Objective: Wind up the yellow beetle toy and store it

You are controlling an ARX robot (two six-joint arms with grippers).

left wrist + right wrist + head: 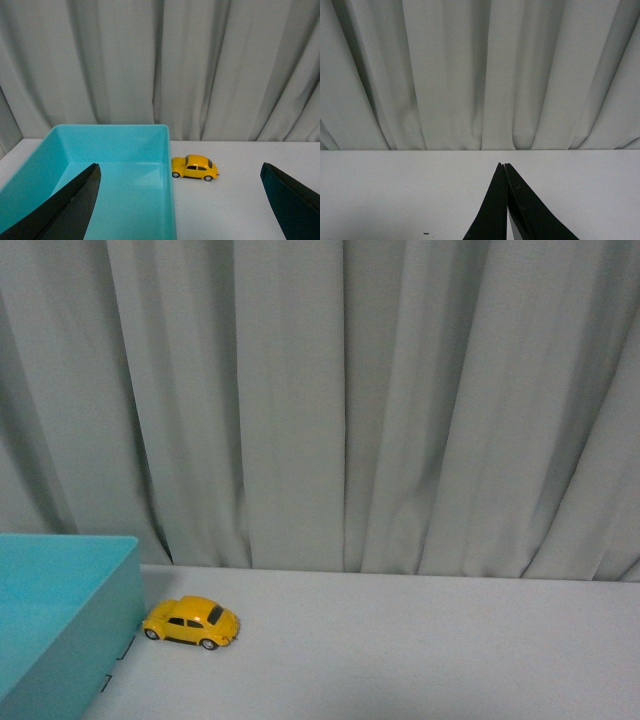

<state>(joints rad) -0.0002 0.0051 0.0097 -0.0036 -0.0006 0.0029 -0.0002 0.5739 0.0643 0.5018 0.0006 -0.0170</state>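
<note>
Dim, even light, soft faint shadows, slightly grainy, no glare

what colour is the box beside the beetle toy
The box is turquoise, clearest in the left wrist view.

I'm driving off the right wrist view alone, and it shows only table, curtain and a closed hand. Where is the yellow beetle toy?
Observer: The yellow beetle toy stands on its wheels on the white table, toward the robot's left in the front view.
Operator: Somewhere to store it?
Observer: A turquoise bin sits right beside it, open-topped, with nothing showing inside.
Operator: And the left hand?
Observer: The left hand is open wide, holding nothing, short of the car.
</note>
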